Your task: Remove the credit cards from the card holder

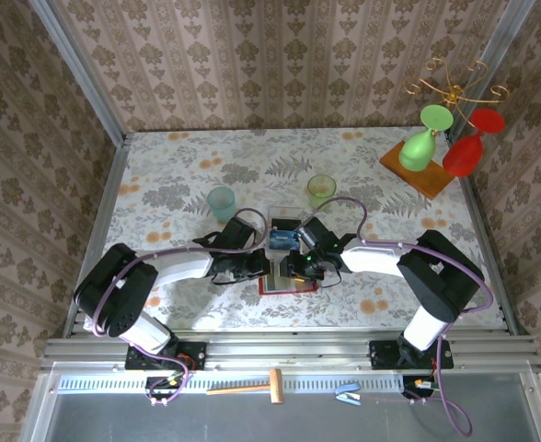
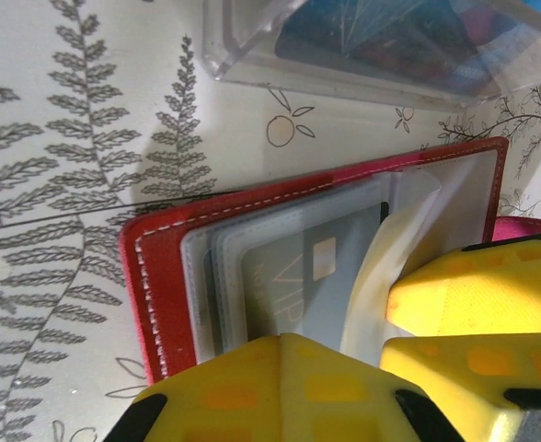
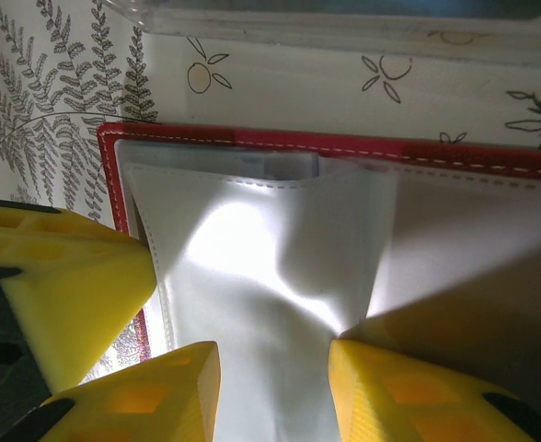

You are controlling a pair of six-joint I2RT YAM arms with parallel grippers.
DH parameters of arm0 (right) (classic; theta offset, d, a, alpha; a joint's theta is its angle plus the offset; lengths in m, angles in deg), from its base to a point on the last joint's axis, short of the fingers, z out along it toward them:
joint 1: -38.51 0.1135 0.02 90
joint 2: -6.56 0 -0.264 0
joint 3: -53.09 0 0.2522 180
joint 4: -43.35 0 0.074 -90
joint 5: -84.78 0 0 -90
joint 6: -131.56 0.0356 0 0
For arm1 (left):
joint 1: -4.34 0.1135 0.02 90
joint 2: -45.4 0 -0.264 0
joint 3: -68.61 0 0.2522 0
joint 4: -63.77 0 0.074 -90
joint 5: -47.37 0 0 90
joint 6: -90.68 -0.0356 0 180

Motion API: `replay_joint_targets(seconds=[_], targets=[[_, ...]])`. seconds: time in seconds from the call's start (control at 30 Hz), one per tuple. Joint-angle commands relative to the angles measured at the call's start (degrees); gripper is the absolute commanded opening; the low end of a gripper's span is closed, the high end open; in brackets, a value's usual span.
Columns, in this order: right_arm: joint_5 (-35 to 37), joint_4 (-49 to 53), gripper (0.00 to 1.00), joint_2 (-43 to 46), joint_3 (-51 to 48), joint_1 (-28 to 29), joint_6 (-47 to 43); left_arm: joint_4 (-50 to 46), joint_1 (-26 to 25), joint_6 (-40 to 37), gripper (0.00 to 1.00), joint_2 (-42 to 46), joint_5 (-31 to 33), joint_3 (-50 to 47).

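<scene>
Open card holder [image 1: 293, 286] lies flat mid-counter [image 1: 178, 175], just on the near side of the clear box [image 1: 287, 226]; a blue card [image 1: 282, 241] sits in that box. Left gripper [image 2: 280, 382] closed, above the holder's left part, over the stacked sleeves; nothing visibly pinched. Right gripper [image 3: 275, 391]: jaws partly apart, straddling one raised clear sleeve [image 3: 252, 267], not clamped as far as I can see. A grey chip card [image 2: 312, 276] rests flat in a sleeve below, directly ahead of the left gripper, top edge parallel to the stitched far border. Judgement: left arm is nearer; the card must slide out through the sleeve mouth, whose direction I cannot tell.
</scene>
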Motion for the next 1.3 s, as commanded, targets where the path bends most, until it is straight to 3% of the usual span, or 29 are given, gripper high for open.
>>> replay_joint_targets(seconds=[0.0,1.07,1.27], targets=[[1.17,1.28,0.40,0.67,-1.44,-0.54,0.46,0.62,-0.62,0.69,0.08,-0.65,-0.97,1.99],[0.65,0.34,0.40,1.37,-2.05,-1.31,0.57,-0.65,-1.65,0.63,0.08,-2.26,-0.46,3.69],[0.49,0.22,0.39,1.42,-2.30,-1.49,0.56,-1.11,-1.67,0.19,0.12,-2.40,-0.52,4.14]])
